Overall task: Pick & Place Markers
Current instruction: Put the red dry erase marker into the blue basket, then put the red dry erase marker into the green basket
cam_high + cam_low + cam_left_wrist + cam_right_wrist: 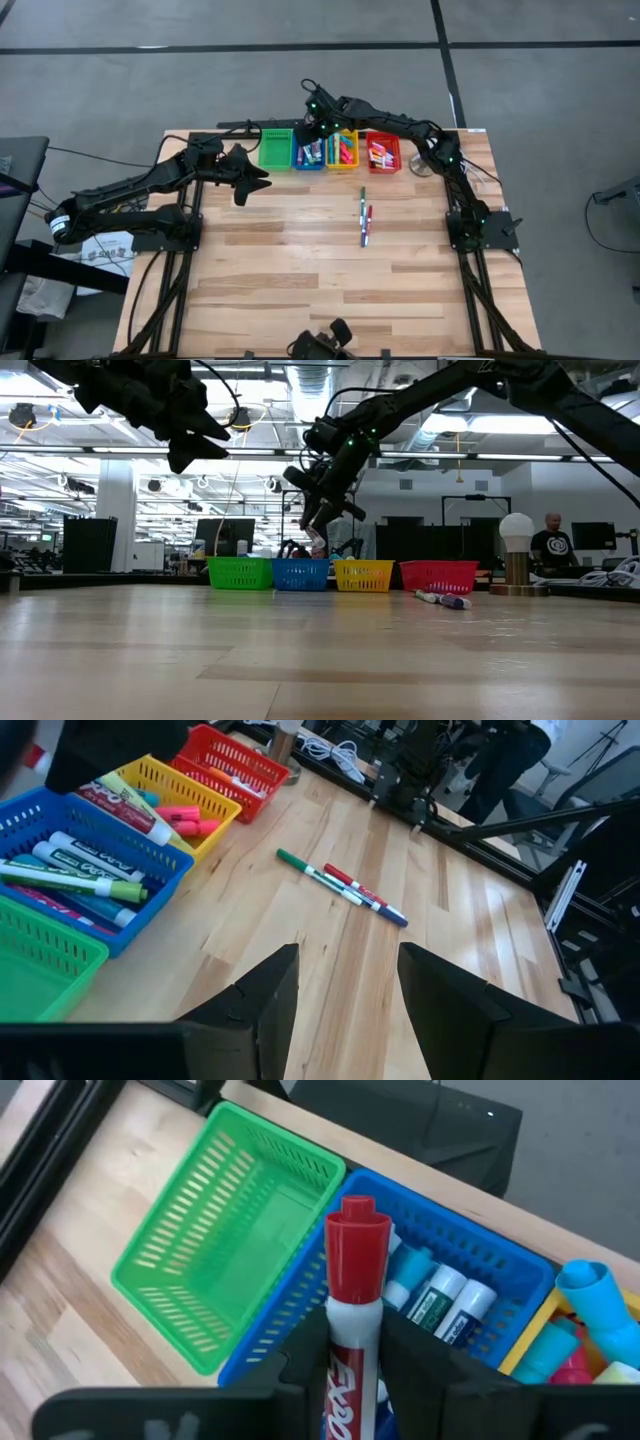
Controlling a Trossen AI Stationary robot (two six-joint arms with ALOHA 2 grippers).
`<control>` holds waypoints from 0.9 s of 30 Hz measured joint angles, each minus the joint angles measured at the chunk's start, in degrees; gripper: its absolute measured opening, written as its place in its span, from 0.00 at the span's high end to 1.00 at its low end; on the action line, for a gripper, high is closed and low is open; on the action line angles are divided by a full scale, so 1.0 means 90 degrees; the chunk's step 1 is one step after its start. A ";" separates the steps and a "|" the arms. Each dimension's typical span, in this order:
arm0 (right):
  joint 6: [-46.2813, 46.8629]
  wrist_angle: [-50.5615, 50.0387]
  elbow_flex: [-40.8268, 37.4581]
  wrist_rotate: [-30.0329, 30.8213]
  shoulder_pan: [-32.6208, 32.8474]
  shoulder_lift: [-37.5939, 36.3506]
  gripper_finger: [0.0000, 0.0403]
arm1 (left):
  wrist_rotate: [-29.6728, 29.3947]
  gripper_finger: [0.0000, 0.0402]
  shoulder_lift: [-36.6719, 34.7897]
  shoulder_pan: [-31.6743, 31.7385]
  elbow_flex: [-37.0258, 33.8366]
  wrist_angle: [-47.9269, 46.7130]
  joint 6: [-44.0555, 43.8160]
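A pale wood surface carries four bins. The right pincer grasps a red-capped marker by its barrel, just above the blue bin. Light, stiff, probably slick plastic: mid-barrel suits. The left pincer hangs released.

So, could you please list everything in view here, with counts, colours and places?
Green bin: one, empty, leftmost in the row at the table's far edge.
Blue bin: one, holding markers.
Yellow bin: one, holding markers.
Red bin: one, rightmost, holding markers.
Loose markers: about three, green, red and blue caps, on the table's middle.
Lamp: one, white globe, on the table just right of the red bin.
People: two, one in the room behind, one beyond the table's right.
Left claw: open, empty, above the table's left.
Right claw: shut on a red-capped marker, over the blue bin.
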 joint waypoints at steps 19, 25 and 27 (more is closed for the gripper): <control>-0.0010 -0.0177 0.0005 0.0089 0.0098 -0.0002 0.60 | 0.0007 0.57 0.0000 -0.0002 0.0000 0.0010 -0.0021; -0.0005 -0.0580 0.0014 -0.0033 0.0128 -0.0151 0.58 | 0.0041 0.57 0.0000 -0.0002 0.0000 0.0002 -0.0022; -0.0007 -0.0765 0.0013 0.0130 0.0179 -0.0245 0.58 | 0.0041 0.57 0.0000 -0.0019 0.0000 -0.0006 -0.0022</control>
